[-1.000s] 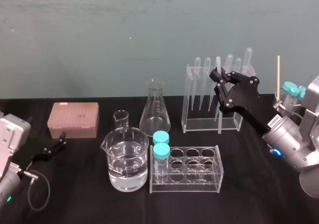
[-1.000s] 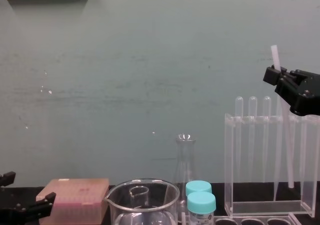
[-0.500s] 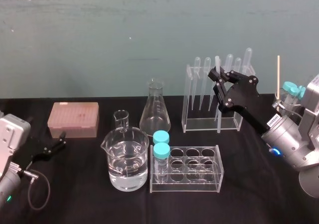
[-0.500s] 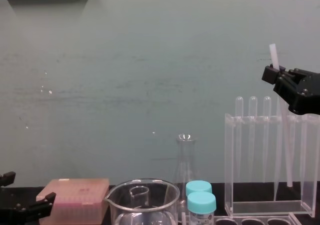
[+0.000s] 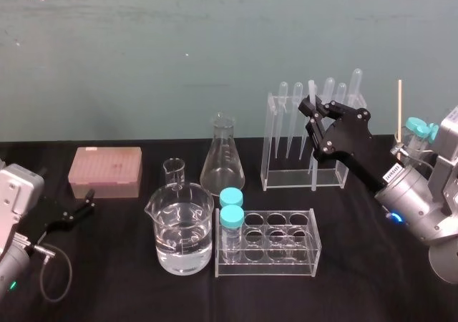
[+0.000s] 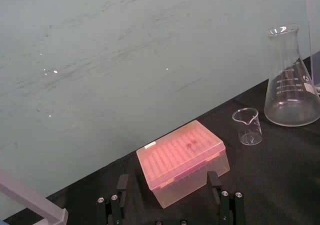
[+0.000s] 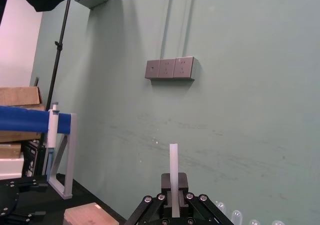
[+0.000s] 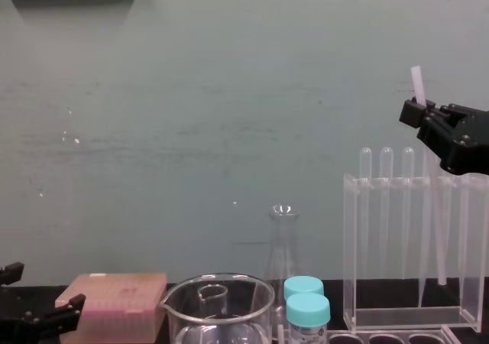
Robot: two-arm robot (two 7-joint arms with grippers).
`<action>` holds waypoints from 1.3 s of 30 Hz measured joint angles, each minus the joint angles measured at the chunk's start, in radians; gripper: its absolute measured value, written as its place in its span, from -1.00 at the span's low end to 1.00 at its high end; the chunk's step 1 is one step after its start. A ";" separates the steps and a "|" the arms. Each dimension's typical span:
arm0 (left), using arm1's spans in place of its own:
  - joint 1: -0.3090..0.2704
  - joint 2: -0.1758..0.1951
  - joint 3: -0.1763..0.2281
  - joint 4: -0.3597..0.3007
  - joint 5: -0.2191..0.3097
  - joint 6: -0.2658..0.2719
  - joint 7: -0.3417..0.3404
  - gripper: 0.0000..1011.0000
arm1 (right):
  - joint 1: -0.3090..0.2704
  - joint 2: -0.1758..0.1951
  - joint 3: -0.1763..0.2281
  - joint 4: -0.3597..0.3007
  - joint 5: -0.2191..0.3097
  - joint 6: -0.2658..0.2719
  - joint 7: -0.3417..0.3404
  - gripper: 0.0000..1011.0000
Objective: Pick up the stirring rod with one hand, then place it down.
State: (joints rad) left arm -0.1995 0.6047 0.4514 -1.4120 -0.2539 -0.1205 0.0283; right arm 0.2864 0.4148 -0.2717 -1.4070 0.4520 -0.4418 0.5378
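My right gripper (image 5: 310, 108) is shut on the stirring rod (image 5: 313, 89), a thin whitish translucent stick held nearly upright in front of the clear pipette rack (image 5: 301, 182). In the chest view the stirring rod (image 8: 417, 82) sticks out above the black jaws of the right gripper (image 8: 415, 113), and its lower end hangs in front of the rack (image 8: 405, 316), just above the base. The right wrist view shows the rod (image 7: 173, 171) rising from between the jaws of the right gripper (image 7: 173, 207). My left gripper (image 5: 77, 211) rests open, low at the table's left, facing a pink box (image 6: 182, 160).
A beaker of water (image 5: 182, 230), a small beaker (image 5: 174, 172), a conical flask (image 5: 222, 159) and a tube rack (image 5: 275, 245) with two teal-capped vials stand mid-table. Pipettes (image 5: 328, 93) hang in the tall rack. More teal-capped vials (image 5: 420, 129) and a thin stick (image 5: 399, 107) stand far right.
The right gripper has held the rod practically still. The left arm has stayed still.
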 joint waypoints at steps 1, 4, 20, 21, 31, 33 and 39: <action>0.000 0.000 0.000 0.000 0.000 0.000 0.000 0.98 | 0.000 0.000 0.000 0.000 0.000 0.000 0.000 -0.86; 0.000 0.000 0.000 0.000 0.000 0.000 0.000 0.98 | 0.000 0.000 0.000 0.000 0.000 0.000 0.000 -0.86; 0.000 0.000 0.000 0.000 0.000 0.000 0.000 0.98 | 0.000 0.000 0.000 0.000 0.000 0.000 0.000 -0.86; 0.000 0.000 0.000 0.000 0.000 0.000 0.000 0.98 | 0.000 0.000 0.000 0.000 0.000 0.000 0.000 -0.86; 0.000 0.000 0.000 0.000 0.000 0.000 0.000 0.98 | 0.000 0.000 0.000 0.000 0.000 0.000 0.000 -0.86; 0.000 0.000 0.000 0.000 0.000 0.000 0.000 0.98 | 0.000 0.000 0.000 0.000 0.000 0.000 0.000 -0.86; 0.000 0.000 0.000 0.000 0.000 0.000 0.000 0.98 | 0.000 0.000 0.000 0.000 0.000 0.000 0.000 -0.86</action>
State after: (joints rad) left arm -0.1995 0.6047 0.4514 -1.4120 -0.2539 -0.1205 0.0283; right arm 0.2864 0.4148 -0.2717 -1.4069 0.4519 -0.4418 0.5379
